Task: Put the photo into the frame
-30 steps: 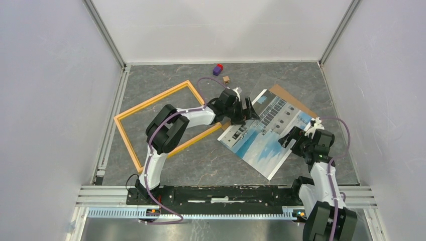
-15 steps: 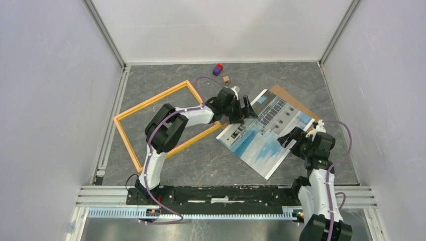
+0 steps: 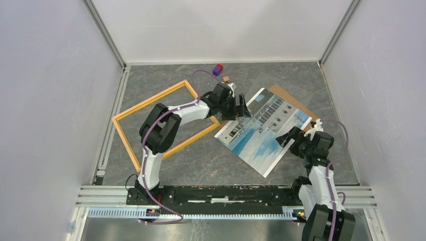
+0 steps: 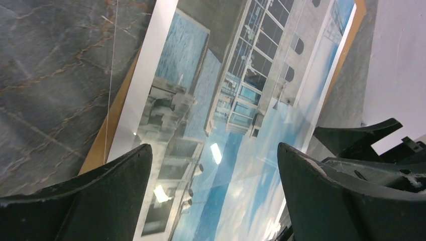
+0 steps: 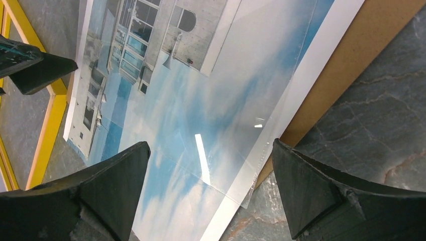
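Note:
The photo [image 3: 261, 133], white buildings under blue sky, lies face up at the centre right, with a clear sheet over it. It rests partly on a brown backing board [image 3: 294, 103]. The orange-yellow frame [image 3: 150, 101] lies flat to its left, its near right corner close to the photo's left edge. My left gripper [image 3: 240, 108] stands open over the photo's far left end [image 4: 226, 100], nothing between its fingers [image 4: 213, 165]. My right gripper [image 3: 287, 136] stands open over the photo's near right edge [image 5: 201, 100], astride the sheet's corner [image 5: 211, 160]. Whether the tips touch the print is unclear.
A purple and red block [image 3: 217, 69] and a small brown cube [image 3: 226, 79] lie at the back, behind the left gripper. The backing board [image 5: 351, 65] juts out past the photo's right edge. White walls close in the table on three sides.
The photo has slid a little to the left, toward the frame. My left gripper has moved left and back along with it, and my right gripper has followed slightly left. Both stay open.

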